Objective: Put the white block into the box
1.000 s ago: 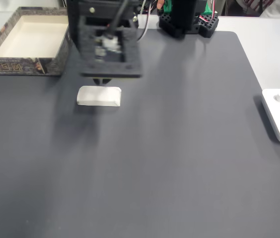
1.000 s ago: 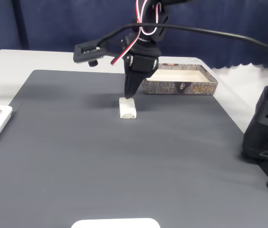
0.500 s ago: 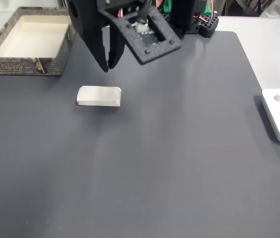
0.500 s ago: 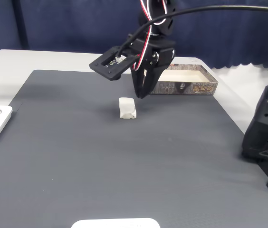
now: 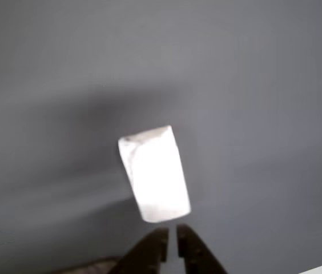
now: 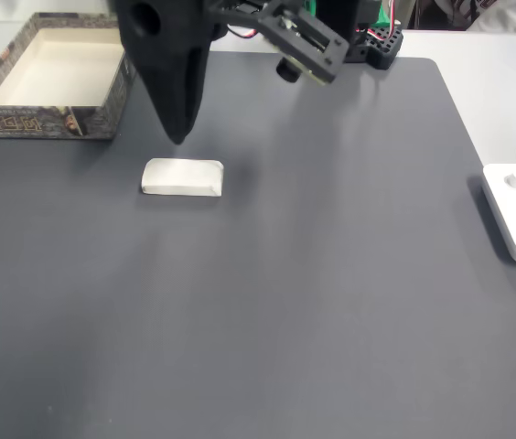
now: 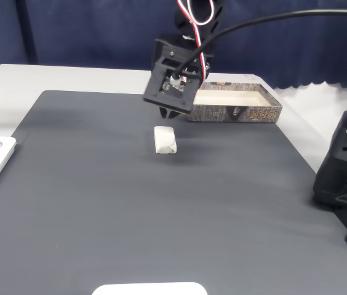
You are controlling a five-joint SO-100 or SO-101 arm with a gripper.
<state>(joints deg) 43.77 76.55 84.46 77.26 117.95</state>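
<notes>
Change: black gripper (image 5: 171, 237) rotated since earlier frame.
Gripper: nearly closed, empty.
Block: small matte white oblong block (image 6: 182, 177) looks light, rigid; grasp across short sides.

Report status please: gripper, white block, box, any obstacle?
Gripper nearly shut, empty, above mat beside white block. Block flat on mat, untouched. Box open, nothing between them.
</notes>
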